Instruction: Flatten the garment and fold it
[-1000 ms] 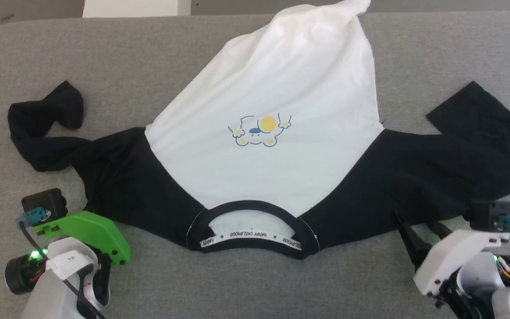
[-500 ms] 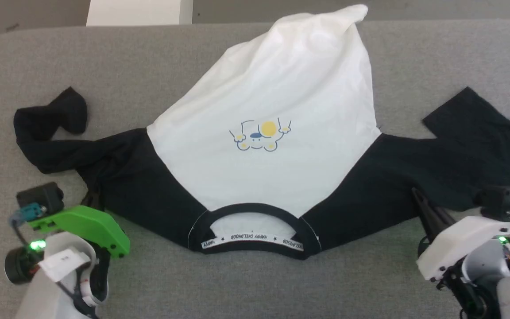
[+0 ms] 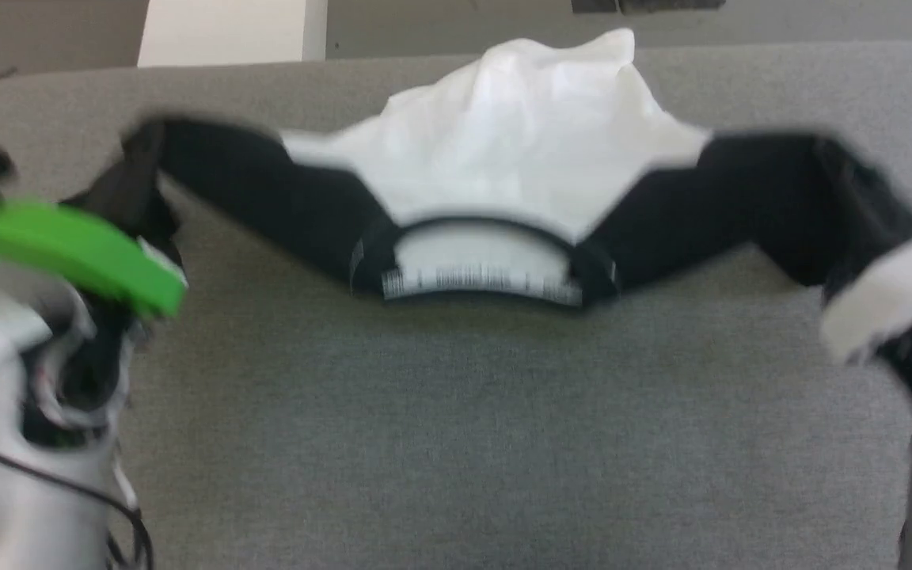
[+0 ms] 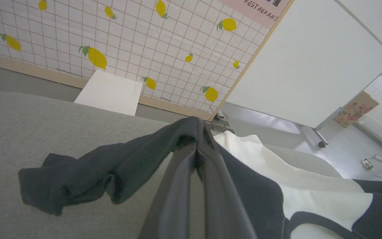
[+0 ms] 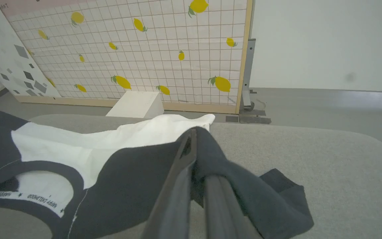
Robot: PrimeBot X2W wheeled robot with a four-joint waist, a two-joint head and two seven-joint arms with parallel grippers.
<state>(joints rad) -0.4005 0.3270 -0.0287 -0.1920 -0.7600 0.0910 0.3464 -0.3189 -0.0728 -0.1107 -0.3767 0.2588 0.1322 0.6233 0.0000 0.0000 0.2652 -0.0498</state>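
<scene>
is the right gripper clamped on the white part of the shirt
No, the right gripper is shut on a black sleeve of the garment, not on white cloth.

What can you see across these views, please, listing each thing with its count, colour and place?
garment: one, white body with black sleeves and collar, stretched between the two grippers over the far half of the table, collar towards the robot.
table: one, grey, under the garment.
wall panel: one, white grid with yellow lemons, beyond the table.
block: one, white, at the foot of the panel.
left gripper: one, dark fingers, closed on a black sleeve at the robot's left.
right gripper: one, dark fingers, closed on the other black sleeve.
</scene>
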